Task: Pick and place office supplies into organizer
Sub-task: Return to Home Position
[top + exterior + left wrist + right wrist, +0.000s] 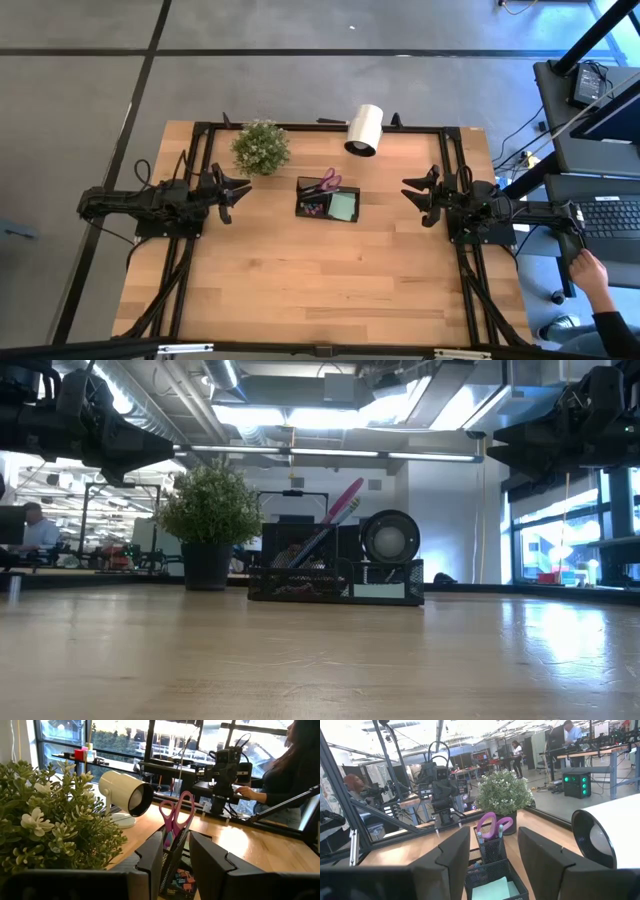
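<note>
Left gripper and right gripper flank the organizer, well apart from it.
I see both partly open, holding nothing; scissors stand inside it.

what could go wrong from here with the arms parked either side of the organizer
1. The scissors stand leaning, handles sticking out of the organizer; a low sweep by either arm could snag them and tip it.
2. The plant sits close to the open left gripper; a swing of that arm might brush it.
3. A person's hand is near the right arm's base, behind the open right gripper; reaching in could meet a moving arm.
</note>
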`<state>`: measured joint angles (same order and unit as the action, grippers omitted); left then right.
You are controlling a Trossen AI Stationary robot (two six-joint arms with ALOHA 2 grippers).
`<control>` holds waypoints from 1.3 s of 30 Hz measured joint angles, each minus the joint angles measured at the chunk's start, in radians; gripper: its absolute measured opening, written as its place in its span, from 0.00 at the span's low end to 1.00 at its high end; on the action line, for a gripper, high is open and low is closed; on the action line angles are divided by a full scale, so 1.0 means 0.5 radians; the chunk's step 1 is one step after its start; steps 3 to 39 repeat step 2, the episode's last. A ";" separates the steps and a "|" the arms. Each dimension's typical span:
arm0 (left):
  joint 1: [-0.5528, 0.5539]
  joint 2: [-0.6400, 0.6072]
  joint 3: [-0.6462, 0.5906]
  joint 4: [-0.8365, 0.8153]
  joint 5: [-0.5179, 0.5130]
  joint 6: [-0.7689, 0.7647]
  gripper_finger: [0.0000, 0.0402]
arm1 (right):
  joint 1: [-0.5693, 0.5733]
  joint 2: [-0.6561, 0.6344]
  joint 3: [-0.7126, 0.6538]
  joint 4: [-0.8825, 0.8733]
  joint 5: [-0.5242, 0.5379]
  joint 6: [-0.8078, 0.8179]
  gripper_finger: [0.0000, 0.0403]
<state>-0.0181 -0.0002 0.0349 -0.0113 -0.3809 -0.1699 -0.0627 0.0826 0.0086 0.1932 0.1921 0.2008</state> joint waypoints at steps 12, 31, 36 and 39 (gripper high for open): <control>0.000 0.000 0.000 0.000 0.000 0.000 0.23 | 0.000 0.000 0.000 0.000 0.000 0.000 0.42; 0.000 0.000 0.000 0.000 0.000 0.000 0.23 | 0.000 0.000 0.000 0.000 0.000 0.000 0.42; 0.000 0.000 0.000 0.000 0.000 0.000 0.23 | 0.000 0.000 0.000 0.000 0.000 0.000 0.42; 0.000 0.000 0.000 0.000 0.000 0.000 0.23 | 0.000 0.000 0.000 0.000 0.000 0.000 0.42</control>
